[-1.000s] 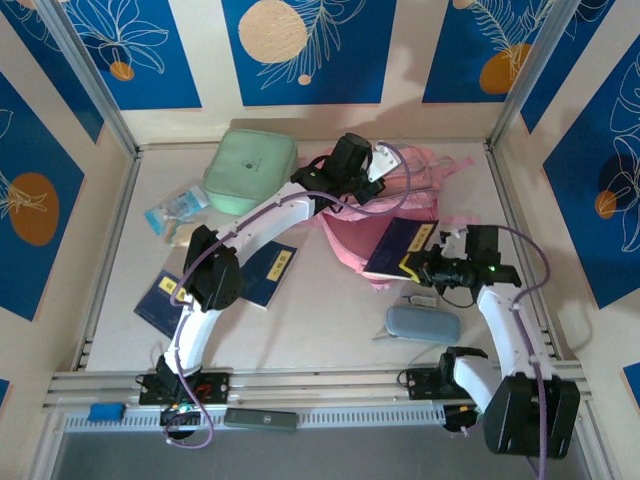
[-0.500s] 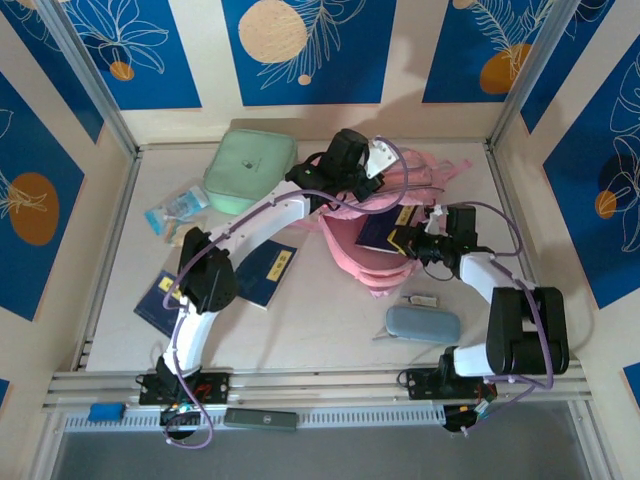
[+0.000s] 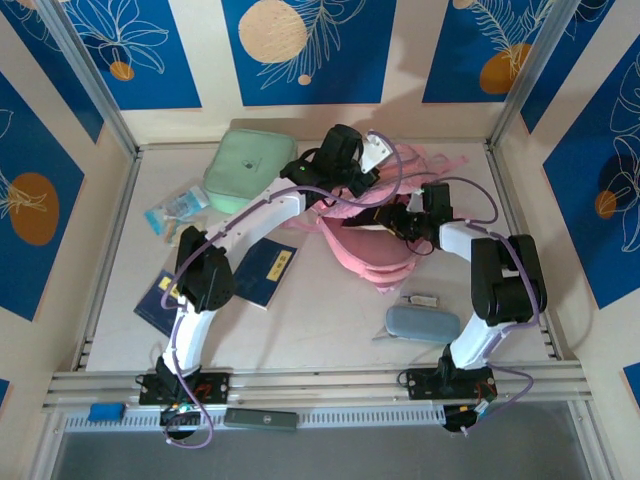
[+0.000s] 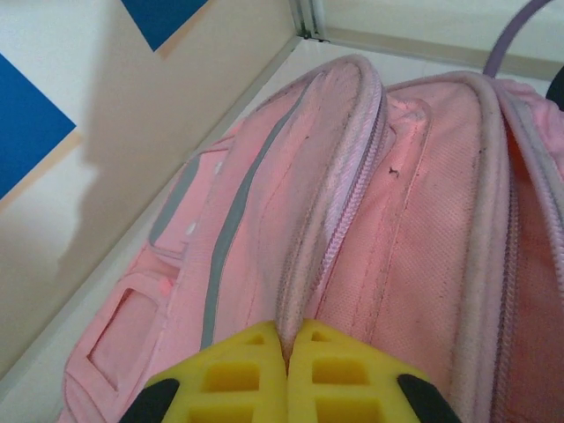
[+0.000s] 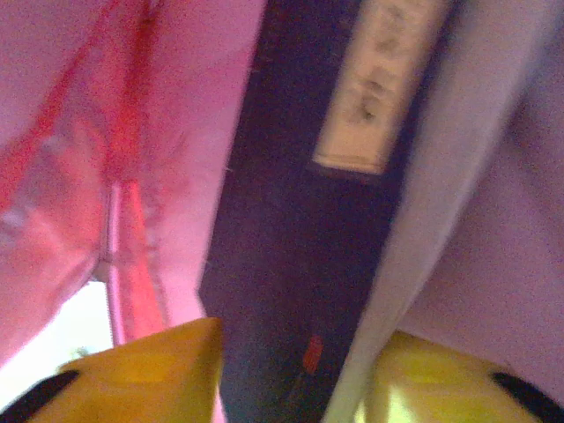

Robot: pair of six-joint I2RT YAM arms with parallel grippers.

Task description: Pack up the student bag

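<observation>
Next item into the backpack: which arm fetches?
Right. Left fingers are pinched shut on the zip edge of the pink backpack, holding it open. Right fingers straddle the dark blue notebook at its opening, and the grey-blue case lies on the right arm's side.

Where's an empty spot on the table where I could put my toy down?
The front middle is bare, between the navy notebook and the grey-blue pouch. Another bare patch is the far left corner, beside the mint case. The far right is crowded by the pink bag.
</observation>
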